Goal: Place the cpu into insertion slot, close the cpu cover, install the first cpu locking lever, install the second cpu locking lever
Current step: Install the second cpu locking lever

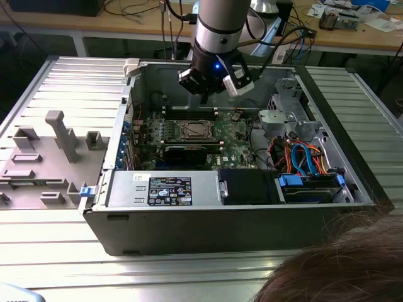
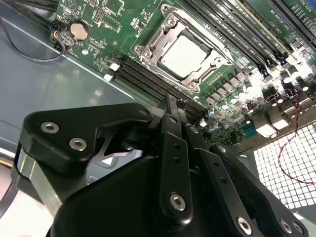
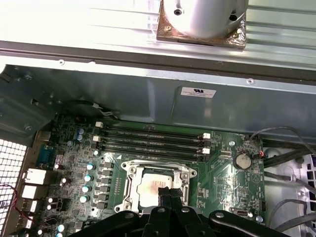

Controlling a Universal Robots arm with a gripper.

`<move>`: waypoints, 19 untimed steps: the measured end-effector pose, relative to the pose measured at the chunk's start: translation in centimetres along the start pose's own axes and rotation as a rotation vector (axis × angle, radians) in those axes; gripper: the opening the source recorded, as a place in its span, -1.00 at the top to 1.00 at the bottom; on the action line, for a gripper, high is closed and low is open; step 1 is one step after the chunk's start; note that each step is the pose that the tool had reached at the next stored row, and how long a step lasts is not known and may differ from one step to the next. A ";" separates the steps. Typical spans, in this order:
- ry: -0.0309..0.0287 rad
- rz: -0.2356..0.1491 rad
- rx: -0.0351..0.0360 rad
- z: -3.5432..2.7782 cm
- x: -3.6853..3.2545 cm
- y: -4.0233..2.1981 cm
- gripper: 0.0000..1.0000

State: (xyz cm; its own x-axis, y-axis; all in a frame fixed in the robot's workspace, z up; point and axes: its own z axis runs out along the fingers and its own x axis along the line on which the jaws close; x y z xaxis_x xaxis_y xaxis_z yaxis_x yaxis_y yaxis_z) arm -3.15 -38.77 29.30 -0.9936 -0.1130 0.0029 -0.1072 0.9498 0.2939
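The arm's gripper (image 1: 205,95) hangs over the open computer case (image 1: 208,220), above the far part of the green board (image 1: 236,143), clear of the board surface. In both wrist views its two black fingers (image 3: 168,197) lie pressed together with nothing between them; the fingertips (image 2: 175,106) point down toward the board beside the socket.

The chip (image 2: 185,55) sits flat in the socket (image 1: 196,131), silvery-grey top up, square to the frame. In the first wrist view the chip (image 3: 150,185) is partly hidden behind the closed fingers. The metal cover frame (image 2: 163,37) lies down around the chip, its cut-out showing the chip's top. Whether the locking levers along the socket's sides are latched cannot be told.

Four long black memory slots (image 3: 153,140) run next to the socket, between it and the case's far wall. A round coin battery (image 2: 79,31) sits on the board near one corner.

In the exterior view a grey moulded tray (image 1: 44,157) rests on the ribbed metal table (image 1: 189,277) to the exterior view's left of the case. A person's hair (image 1: 340,264) shows at the lower edge, on the exterior view's right
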 end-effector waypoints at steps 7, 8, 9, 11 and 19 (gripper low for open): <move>-0.0030 -0.001 -0.0277 -0.06 0.02 -0.19 0.79; -0.0034 -0.001 -0.0308 -0.07 0.03 -0.21 0.79; -0.0038 -0.001 -0.0345 -0.07 0.03 -0.24 0.79; -0.0046 -0.002 -0.0424 -0.09 0.04 -0.30 0.79; -0.0078 -0.003 -0.0720 -0.15 0.06 -0.50 0.79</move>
State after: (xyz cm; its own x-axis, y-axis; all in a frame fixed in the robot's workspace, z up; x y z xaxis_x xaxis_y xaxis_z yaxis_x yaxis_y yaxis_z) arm -3.15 -39.30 29.30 -0.9936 -0.1129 -0.0053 -0.1072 0.9261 0.3618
